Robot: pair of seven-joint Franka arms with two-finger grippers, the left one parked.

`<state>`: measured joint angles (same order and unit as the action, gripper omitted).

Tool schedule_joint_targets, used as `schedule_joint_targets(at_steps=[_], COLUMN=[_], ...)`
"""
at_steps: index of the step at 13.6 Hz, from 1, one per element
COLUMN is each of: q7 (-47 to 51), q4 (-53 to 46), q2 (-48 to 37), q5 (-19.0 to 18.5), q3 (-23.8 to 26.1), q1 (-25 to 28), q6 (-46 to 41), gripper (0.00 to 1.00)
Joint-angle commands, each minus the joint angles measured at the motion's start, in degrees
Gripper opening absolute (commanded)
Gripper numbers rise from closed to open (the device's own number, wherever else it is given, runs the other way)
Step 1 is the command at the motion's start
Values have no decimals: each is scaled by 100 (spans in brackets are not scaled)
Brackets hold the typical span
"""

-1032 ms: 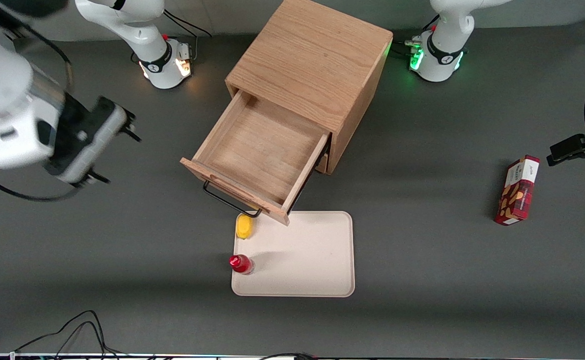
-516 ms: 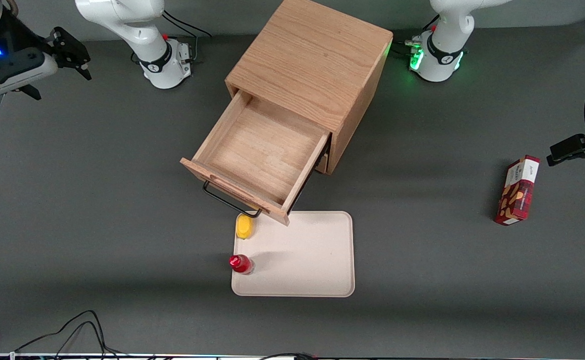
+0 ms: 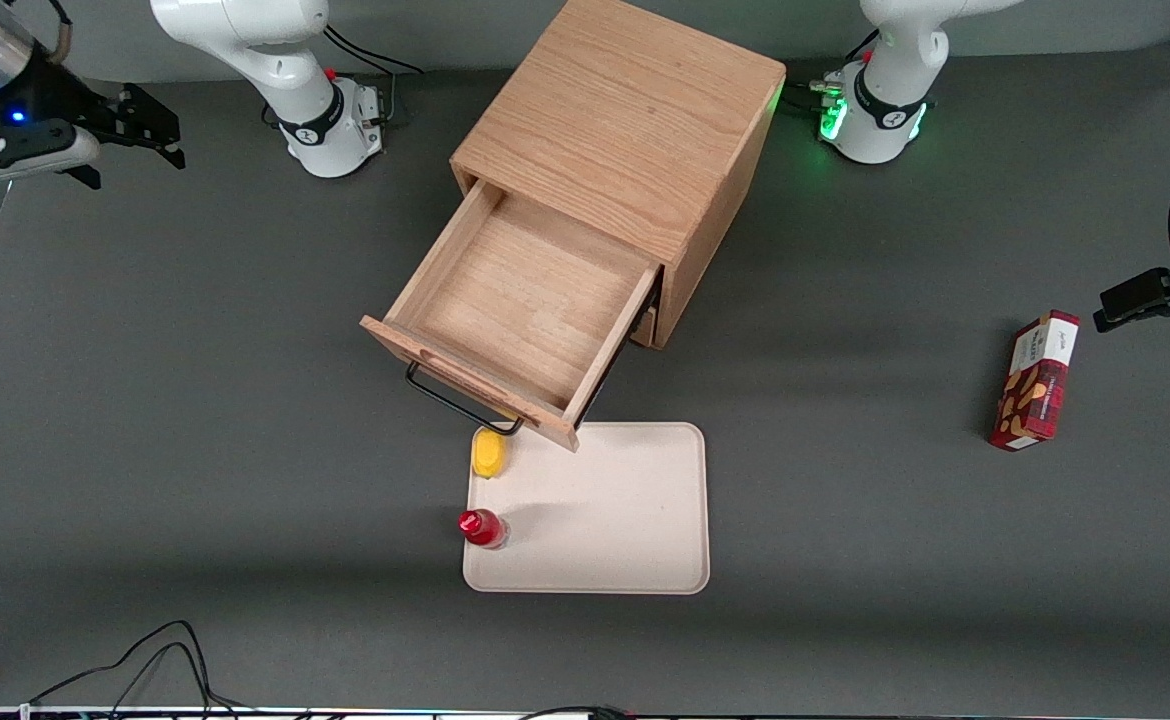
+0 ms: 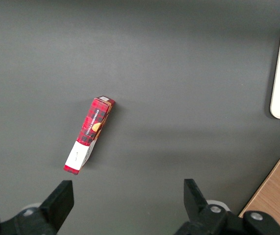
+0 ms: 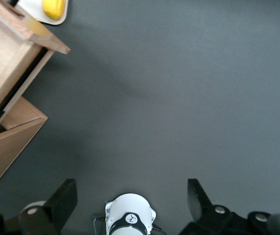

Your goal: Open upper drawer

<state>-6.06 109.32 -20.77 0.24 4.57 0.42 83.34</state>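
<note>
Hovering at the upper left of the front frame, the gripper (image 3: 150, 125) is seen well apart from the cabinet (image 3: 635, 130), above the working arm's end of the bench (image 3: 195, 400). Its fingers (image 5: 61, 203) are spread wide in the right wrist view, with nothing held between them; only bare bench and the arm's own white base (image 5: 130, 220) are seen in the gap.

The upper drawer (image 3: 525, 300) is found pulled far out of the cabinet, near frame centre in the front view. Its wooden floor is fully exposed, and nothing is seen inside it. The long black wire handle (image 3: 455, 400) is carried on the drawer front, on the edge nearest the front camera. A corner of the drawer front (image 5: 41, 36) is also caught in the right wrist view, with the cabinet side (image 5: 7, 142) beneath it.

A beige tray (image 3: 625, 520) is laid on the bench just in front of the drawer, nearer the front camera; one drawer-front corner overhangs the tray rim. A yellow object (image 3: 487, 453) is set at the tray edge just beside the handle end. A red-capped item (image 3: 480, 527) stands on the tray edge, nearer the camera than the yellow one.

A red plaid box (image 3: 1035, 380) is laid flat toward the parked arm's end of the bench, at the right of the front frame, well apart from the tray.
</note>
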Motion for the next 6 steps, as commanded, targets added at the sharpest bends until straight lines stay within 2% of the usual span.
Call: schedule_joint_targets(at_steps=[1,3,6], q7=[691,1272,1292], q4=[-243,-323,-349], q2=[345,381,381], q5=[-112,-103,-85], q3=[-17,-18,-18], q1=[20,37,37], q6=[-105,-168,-177], gripper=[100,100,100])
